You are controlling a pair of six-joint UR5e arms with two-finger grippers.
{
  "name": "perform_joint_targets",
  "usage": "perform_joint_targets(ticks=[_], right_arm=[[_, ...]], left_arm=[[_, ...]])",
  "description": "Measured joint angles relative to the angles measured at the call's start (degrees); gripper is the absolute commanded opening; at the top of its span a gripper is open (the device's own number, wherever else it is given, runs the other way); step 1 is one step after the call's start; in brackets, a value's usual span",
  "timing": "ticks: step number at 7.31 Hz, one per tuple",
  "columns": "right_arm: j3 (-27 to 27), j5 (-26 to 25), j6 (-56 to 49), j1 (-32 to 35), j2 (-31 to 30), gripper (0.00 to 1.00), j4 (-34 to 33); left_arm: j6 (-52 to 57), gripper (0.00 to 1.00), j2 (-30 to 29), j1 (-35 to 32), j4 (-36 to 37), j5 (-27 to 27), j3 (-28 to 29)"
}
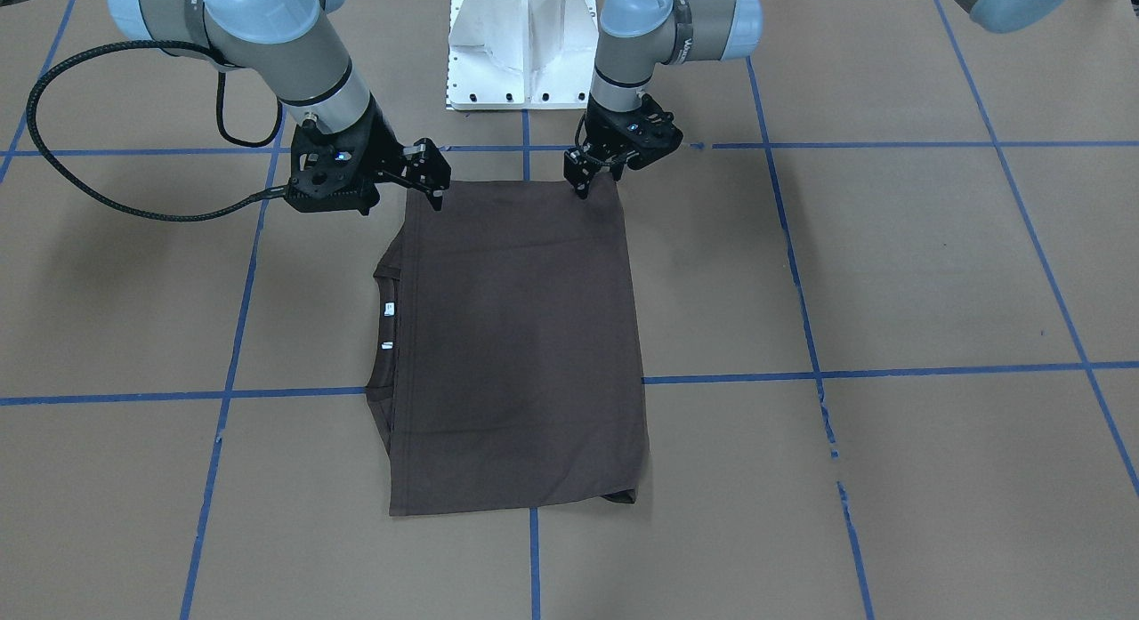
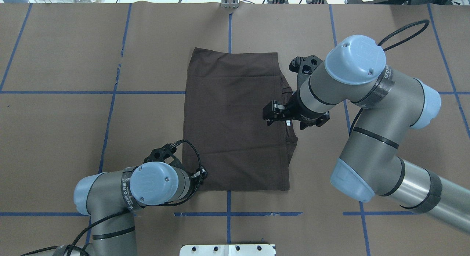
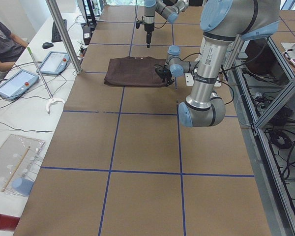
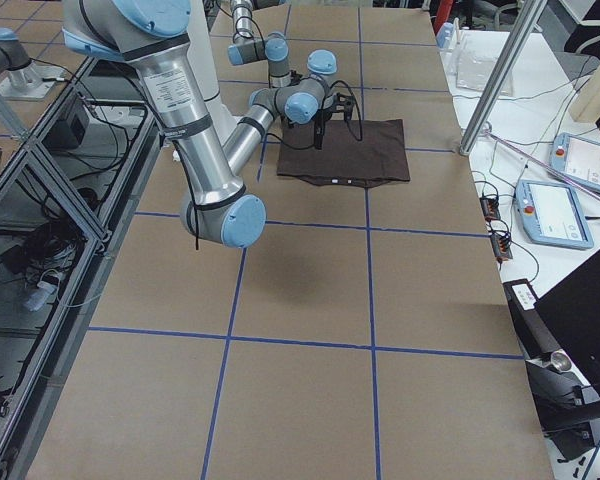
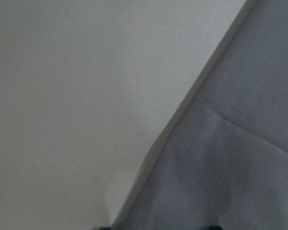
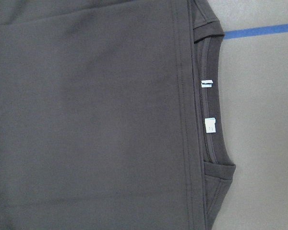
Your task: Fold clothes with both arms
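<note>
— T-shirt [image 1: 521, 335]?
— Folded flat, mid-table [image 1: 890, 273], collar toward robot's right.
— Grippers?
— Right gripper [image 1: 433, 173]: raised over collar side, jaws apart. Left gripper [image 1: 583, 182]: low at near corner, jaws indeterminate.

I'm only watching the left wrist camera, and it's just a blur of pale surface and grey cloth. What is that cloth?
Observer: A dark brown T-shirt, folded into a rectangle on the brown table.
Operator: Which part of it am I looking at?
Observer: A corner nearest the robot; the left gripper is right down at it.
Operator: And the other arm?
Observer: The right gripper hangs above the shirt's collar side, clear of the cloth.
</note>
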Motion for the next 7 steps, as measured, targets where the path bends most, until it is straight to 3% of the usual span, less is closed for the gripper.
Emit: perform_joint_targets(ticks=[2, 3, 5, 7], right_arm=[[0.1, 0.0, 0.0, 0.0, 0.0, 1.0, 0.1], [0.2, 0.0, 0.0, 0.0, 0.1, 1.0, 0.1], [0.3, 0.1, 0.1, 0.0, 0.1, 1.0, 0.0], [0.3, 0.1, 0.1, 0.0, 0.0, 1.0, 0.0]], left_arm=[[0.3, 0.42, 0.1, -0.2, 0.2, -0.1, -0.6], [0.4, 0.36, 0.1, -0.4, 0.3, -0.1, -0.8], [0.6, 0.0, 0.3, -0.4, 0.3, -0.2, -1.0], [1.5, 0.0, 0.4, -0.1, 1.2, -0.1, -1.1]])
